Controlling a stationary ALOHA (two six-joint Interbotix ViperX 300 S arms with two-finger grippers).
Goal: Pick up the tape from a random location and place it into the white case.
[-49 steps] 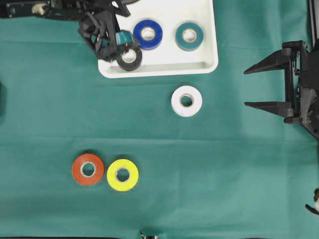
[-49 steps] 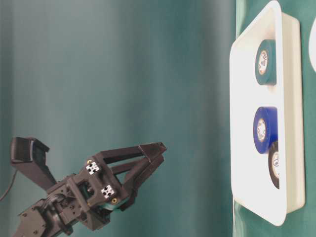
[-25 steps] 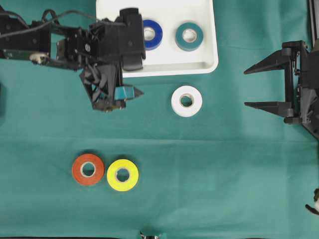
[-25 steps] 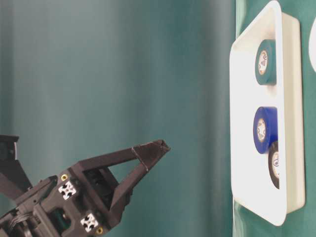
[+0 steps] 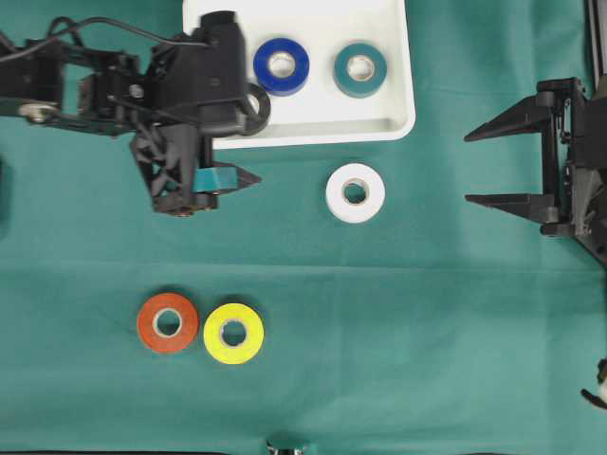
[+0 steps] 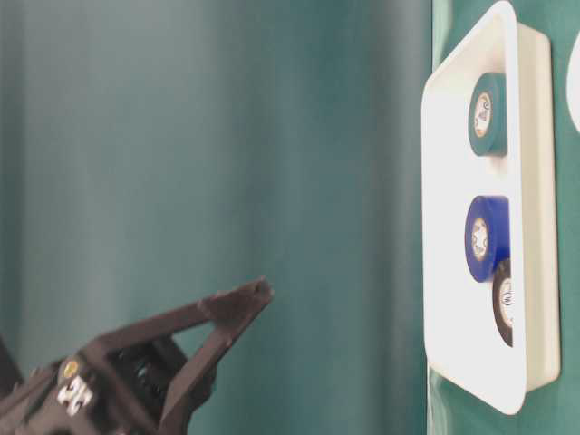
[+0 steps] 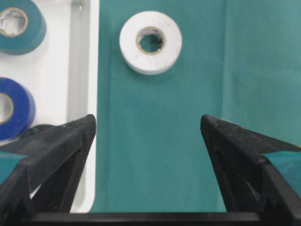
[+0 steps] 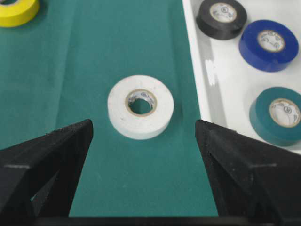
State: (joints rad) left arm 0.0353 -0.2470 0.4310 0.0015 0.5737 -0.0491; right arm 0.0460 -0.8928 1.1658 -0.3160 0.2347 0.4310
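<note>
Overhead view: I see the white case at the far middle of the green surface. Inside it lie a blue tape roll, a teal tape roll to its right, and a black tape roll, which my left arm partly covers from above.

My left claw hangs over the surface just near of the case's left corner, jaws spread wide and holding nothing. Its wrist view looks between both fingers toward the white tape roll, with the case rim at the left edge.

The white tape roll lies flat on the surface, just near of the case and apart from it, between my two claws.

My right claw sits at the right edge, jaws wide and empty, pointing left at the white roll, which its wrist view frames between the fingers.

Near left: an orange tape roll and a yellow tape roll lie side by side, touching or nearly so.
</note>
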